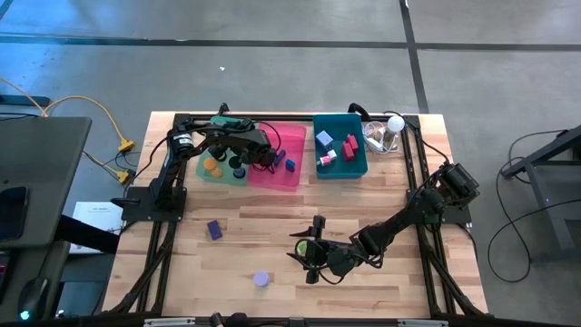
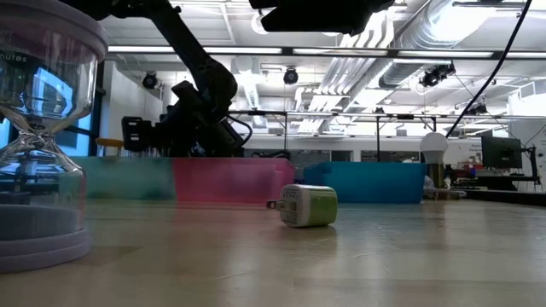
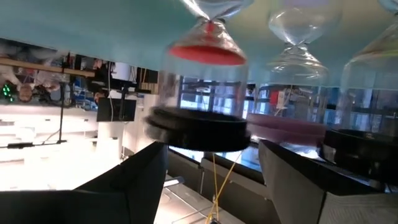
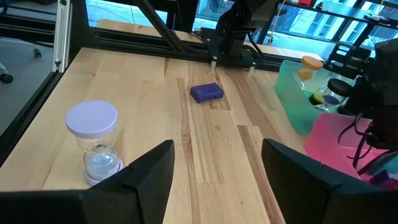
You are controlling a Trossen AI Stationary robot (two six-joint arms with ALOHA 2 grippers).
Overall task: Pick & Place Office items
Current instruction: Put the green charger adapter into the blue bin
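Note:
My left gripper (image 1: pixel 239 165) is open over the green bin (image 1: pixel 207 173), at its border with the pink bin. In the left wrist view (image 3: pixel 211 146) a black-capped sand timer with red sand (image 3: pixel 202 93) stands just past its fingertips, with more timers beside it. My right gripper (image 1: pixel 307 256) is open and empty above the table's near middle. A small green and white plug block (image 1: pixel 314 247) lies on the wood under it (image 2: pixel 307 205). A lavender-capped timer (image 4: pixel 93 143) stands on the table and a purple block (image 4: pixel 207 92) lies flat farther off.
The pink bin (image 1: pixel 292 145) holds a blue piece, and the teal bin (image 1: pixel 359 168) holds red, pink and lavender blocks. A white ball-topped clear gadget (image 1: pixel 392 126) stands at the far right. Black frame rails run along both table sides. Bare wood lies between the purple block and the bins.

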